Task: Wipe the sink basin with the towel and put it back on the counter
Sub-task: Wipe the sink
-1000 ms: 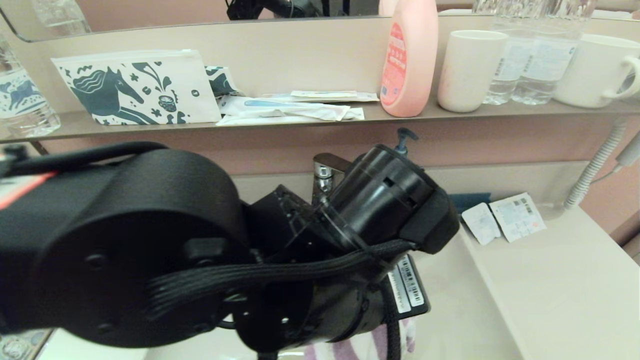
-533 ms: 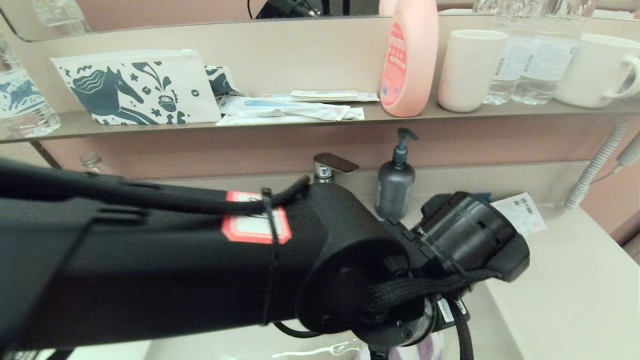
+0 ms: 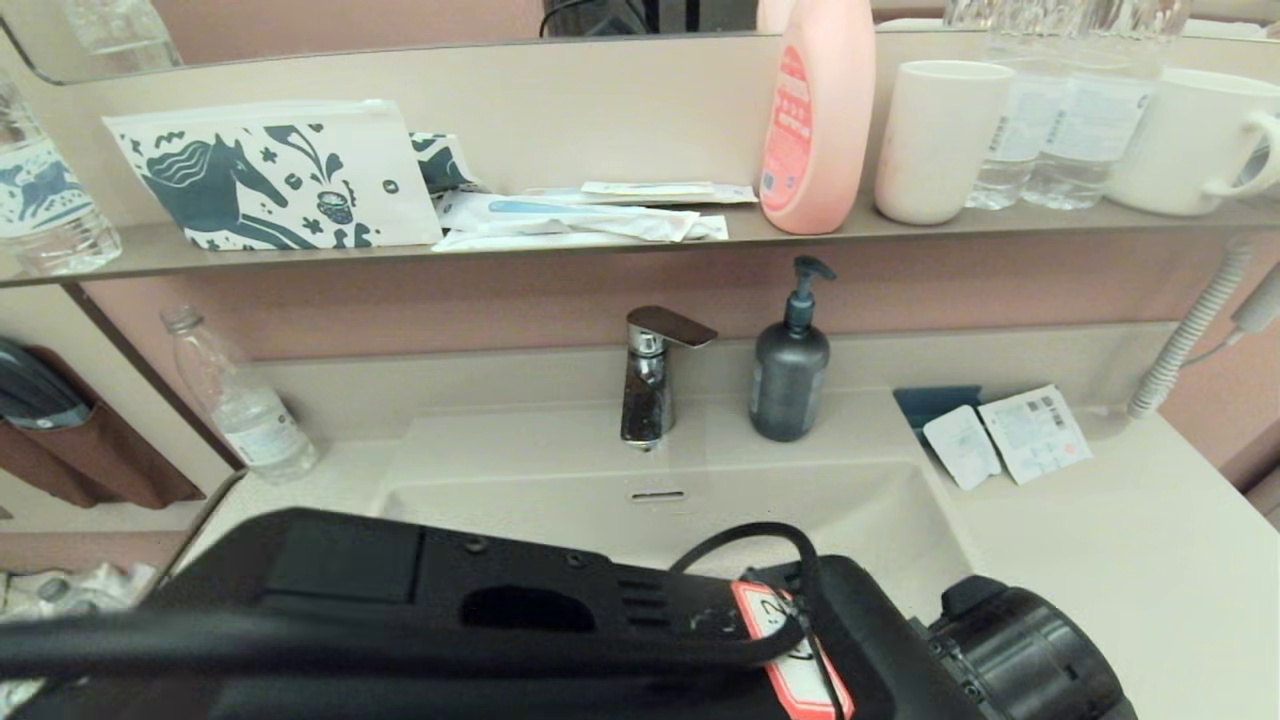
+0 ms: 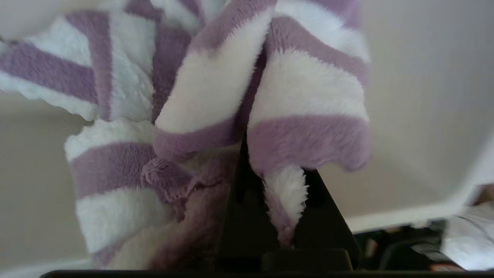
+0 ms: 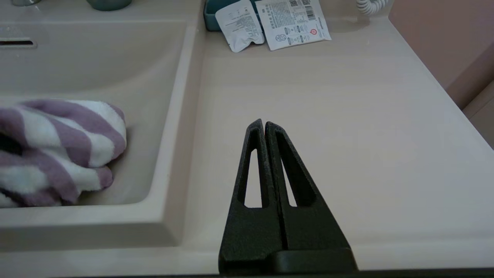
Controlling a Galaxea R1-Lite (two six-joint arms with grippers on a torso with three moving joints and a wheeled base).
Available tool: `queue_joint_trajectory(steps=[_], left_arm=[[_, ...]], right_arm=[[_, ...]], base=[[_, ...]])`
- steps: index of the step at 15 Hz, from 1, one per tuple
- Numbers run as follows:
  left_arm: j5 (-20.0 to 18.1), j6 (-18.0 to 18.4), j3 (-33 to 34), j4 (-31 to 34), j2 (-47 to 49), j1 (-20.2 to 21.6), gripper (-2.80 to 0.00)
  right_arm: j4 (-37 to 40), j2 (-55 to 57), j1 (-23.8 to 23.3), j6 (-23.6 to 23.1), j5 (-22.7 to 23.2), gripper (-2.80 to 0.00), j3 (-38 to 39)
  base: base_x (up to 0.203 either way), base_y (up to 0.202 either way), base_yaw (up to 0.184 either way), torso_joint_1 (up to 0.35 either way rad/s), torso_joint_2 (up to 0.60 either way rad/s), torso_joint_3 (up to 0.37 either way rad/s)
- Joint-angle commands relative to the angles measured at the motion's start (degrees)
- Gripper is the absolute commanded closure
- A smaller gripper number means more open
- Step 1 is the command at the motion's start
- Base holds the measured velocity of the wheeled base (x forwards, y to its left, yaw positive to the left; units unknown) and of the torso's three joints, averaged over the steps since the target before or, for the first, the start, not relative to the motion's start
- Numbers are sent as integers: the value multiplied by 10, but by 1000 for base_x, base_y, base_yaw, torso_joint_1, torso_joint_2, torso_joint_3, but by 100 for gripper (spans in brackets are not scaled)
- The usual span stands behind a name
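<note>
Beige counter [image 5: 316,116] is lying bare beside me; my left claw [image 4: 270,200] is pinching a fold of the soft, floppy towel [image 4: 216,96] inside the sink basin [image 5: 96,65], and my right claw [image 5: 264,125] is idling shut above the counter.

towel [image 4: 308,96]: lilac-purple and white stripes | sink basin [image 5: 96,65]: beige-cream | bench [image 5: 328,135]: beige-cream | pouch [image 3: 270,175]: white, dark blue horse print | bottle [image 3: 818,120]: pink | soap dispenser [image 3: 790,370]: dark grey | cup [image 3: 940,140]: white
</note>
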Motion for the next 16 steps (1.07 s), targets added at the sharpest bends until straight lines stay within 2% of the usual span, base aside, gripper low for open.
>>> queue_joint_trajectory(steps=[1,8,11,13,16], left_arm=[[0,-5,-1,3,36,-5,0],[-4,2,-38,1,74,-3,0],[-4,18,-94,3,81,4,0],[-3,42,-138,13,97,5,0],[-3,49,-134,18,122,10,0]], right_arm=[[0,0,0,0,0,0,0],[0,0,0,0,0,0,0],[0,0,0,0,0,0,0],[0,0,0,0,0,0,0],[0,0,0,0,0,0,0]], base=[[0,0,0,0,0,0],[0,0,0,0,0,0],[0,0,0,0,0,0],[0,0,0,0,0,0],[0,0,0,0,0,0]])
